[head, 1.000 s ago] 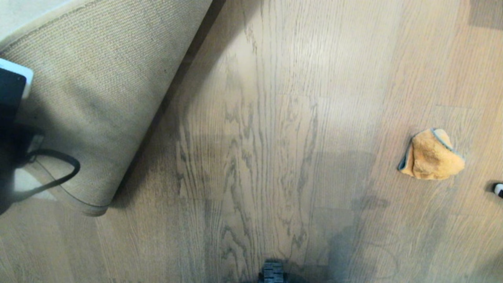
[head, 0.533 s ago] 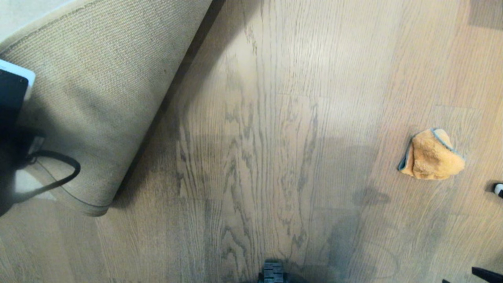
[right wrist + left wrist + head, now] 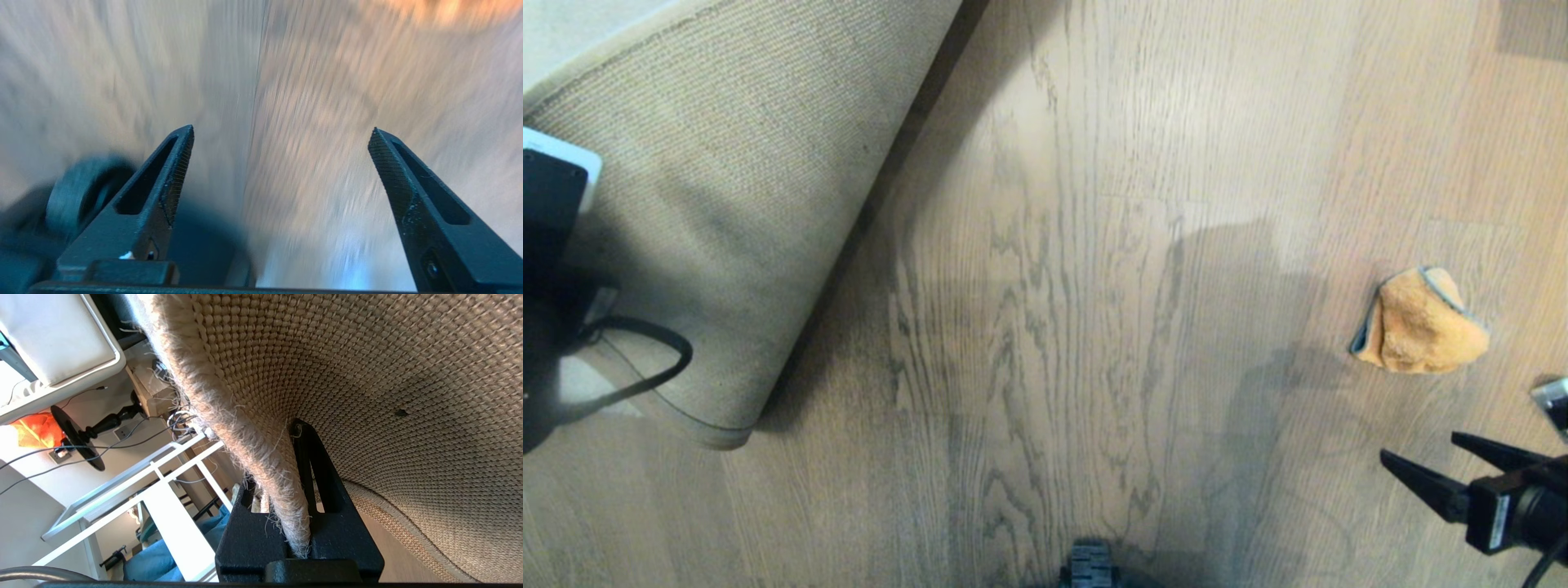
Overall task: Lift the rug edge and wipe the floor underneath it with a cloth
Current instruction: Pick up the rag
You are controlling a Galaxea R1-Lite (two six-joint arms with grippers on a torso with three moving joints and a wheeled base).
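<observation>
Floor [image 3: 1094, 245]: cloth [image 3: 1419, 322] beyond right pincer [image 3: 1417, 451].

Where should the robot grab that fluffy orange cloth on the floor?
Best pinch the puffy middle hump of the fluffy orange microfibre cloth, coming straight down from above. It lies crumpled on the wood-grain plank floor, so the raised folds probably give the open right gripper something to squeeze.
</observation>
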